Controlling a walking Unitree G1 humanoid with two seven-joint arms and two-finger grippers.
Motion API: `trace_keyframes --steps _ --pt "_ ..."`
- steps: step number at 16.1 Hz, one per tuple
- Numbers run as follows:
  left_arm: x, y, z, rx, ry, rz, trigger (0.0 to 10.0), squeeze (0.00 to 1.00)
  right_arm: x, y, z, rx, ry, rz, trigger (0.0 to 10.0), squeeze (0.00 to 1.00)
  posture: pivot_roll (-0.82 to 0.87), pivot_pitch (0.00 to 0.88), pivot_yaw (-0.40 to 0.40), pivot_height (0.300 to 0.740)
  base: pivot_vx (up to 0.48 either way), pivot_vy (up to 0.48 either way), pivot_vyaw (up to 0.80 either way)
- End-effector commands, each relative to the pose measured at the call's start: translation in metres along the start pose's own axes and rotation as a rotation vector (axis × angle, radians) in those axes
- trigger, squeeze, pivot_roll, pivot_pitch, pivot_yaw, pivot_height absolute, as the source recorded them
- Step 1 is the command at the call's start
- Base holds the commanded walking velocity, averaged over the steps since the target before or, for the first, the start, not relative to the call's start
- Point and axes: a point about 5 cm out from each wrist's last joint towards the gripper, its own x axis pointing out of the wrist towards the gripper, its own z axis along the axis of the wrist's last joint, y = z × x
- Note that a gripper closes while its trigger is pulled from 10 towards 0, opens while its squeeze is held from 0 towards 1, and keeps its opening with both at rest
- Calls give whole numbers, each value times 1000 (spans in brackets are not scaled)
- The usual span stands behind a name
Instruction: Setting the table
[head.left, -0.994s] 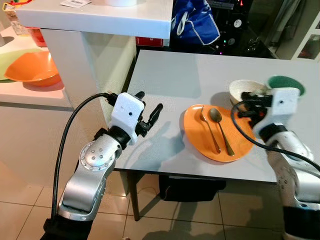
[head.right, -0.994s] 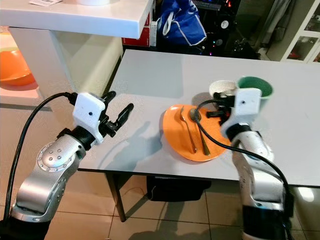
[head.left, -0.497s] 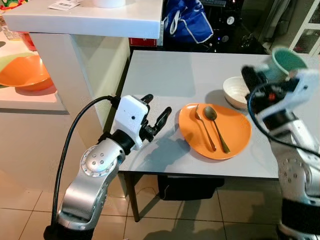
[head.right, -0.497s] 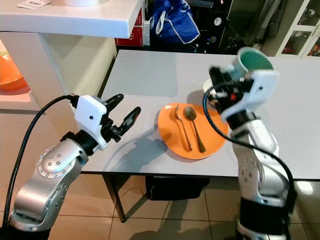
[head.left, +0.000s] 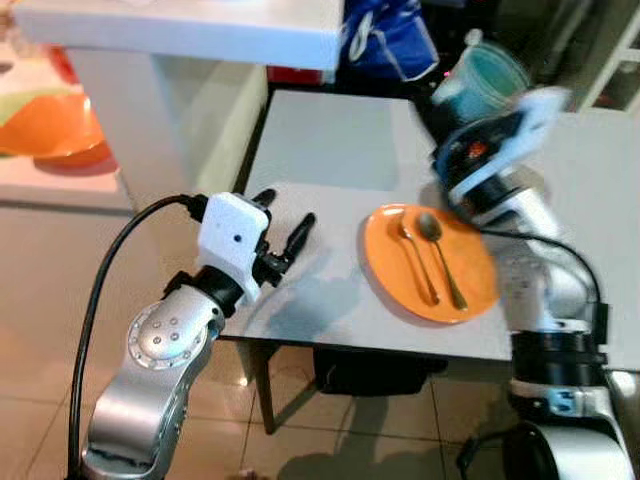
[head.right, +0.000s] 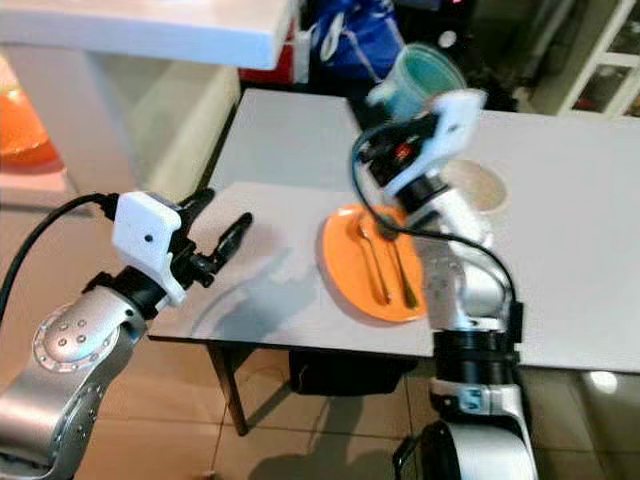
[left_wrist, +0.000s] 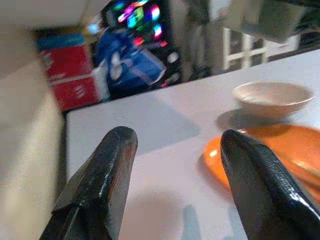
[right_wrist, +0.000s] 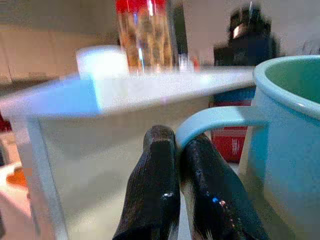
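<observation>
Here, the pale teal enamel mug (right_wrist: 287, 145) is pinched by its handle in the right gripper (right_wrist: 175, 150), carried clear above the grey bench (head.left: 330, 150) for placing; the left gripper (head.left: 285, 225) is held with jaws released.

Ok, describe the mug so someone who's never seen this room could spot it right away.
Find the grey table with the orange plate. The mug is in the air above it, its handle pinched by the right gripper. It is pale teal, unlike the white bowl on the table.
</observation>
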Motion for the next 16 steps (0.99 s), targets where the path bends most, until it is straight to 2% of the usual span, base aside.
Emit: trace_keyframes --steps 1,3,4,5,6,7,8,12,16 --pt "-2 3 -3 19 30 46 10000 0 -1 0 8 -35 -27 -23 10000 0 64 0 -60 740 0 0 0" --pt "4 3 -6 30 34 86 10000 0 -13 -4 9 -53 -13 -131 10000 0 65 0 -62 740 0 0 0" --pt "14 5 -10 -6 30 121 10000 0 -37 -6 6 -79 10 -231 10000 0 32 0 -35 740 0 0 0" --pt "17 5 -12 -21 30 123 10000 0 -46 -7 4 -95 22 -264 10000 0 27 0 -30 740 0 0 0" --pt "22 2 -20 3 51 117 10000 0 -64 -8 -3 -122 61 -324 10000 0 4 0 -11 740 0 0 0" --pt "23 0 -23 3 61 105 10000 0 -73 -7 -7 -124 77 -353 10000 0 -17 0 8 740 0 0 0" --pt "26 -4 -25 -18 64 100 10000 0 -88 -1 -13 -131 103 -390 10000 0 -38 0 28 740 0 0 0" --pt "30 -3 -28 -40 46 115 10000 0 -105 17 -16 -129 124 -427 10000 0 -67 0 55 740 0 0 0" --pt "38 -4 -23 -30 8 140 10000 0 -96 19 -8 -186 103 -407 10000 0 -69 0 44 740 0 -285 0"
